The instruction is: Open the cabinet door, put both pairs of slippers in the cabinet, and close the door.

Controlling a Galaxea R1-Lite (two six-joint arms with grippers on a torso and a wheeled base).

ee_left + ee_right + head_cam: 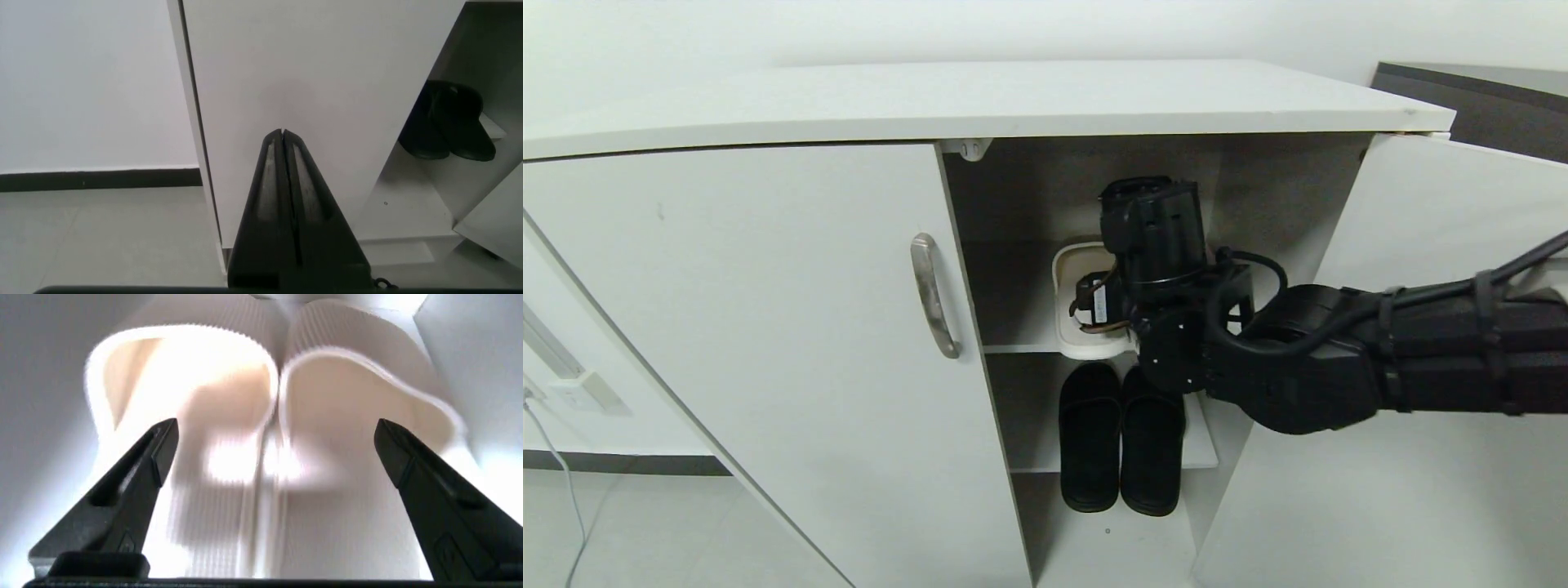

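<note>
Now, white slippers point(1078, 345) laid on the upper shelf point(1021, 348) of the cabinet point(1013, 90), right pincer point(275, 429) spread open over them, black slippers point(1119, 441) placed on the lower shelf point(1202, 454), left pincer point(282, 137) closed.

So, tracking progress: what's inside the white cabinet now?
On the lower shelf, black slide slippers; on the upper shelf, cream ribbed slippers. The right arm hides much of the cream pair.

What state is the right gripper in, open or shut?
Open. The right gripper has its fingers spread wide, with the white slippers showing in the gap between them.
</note>
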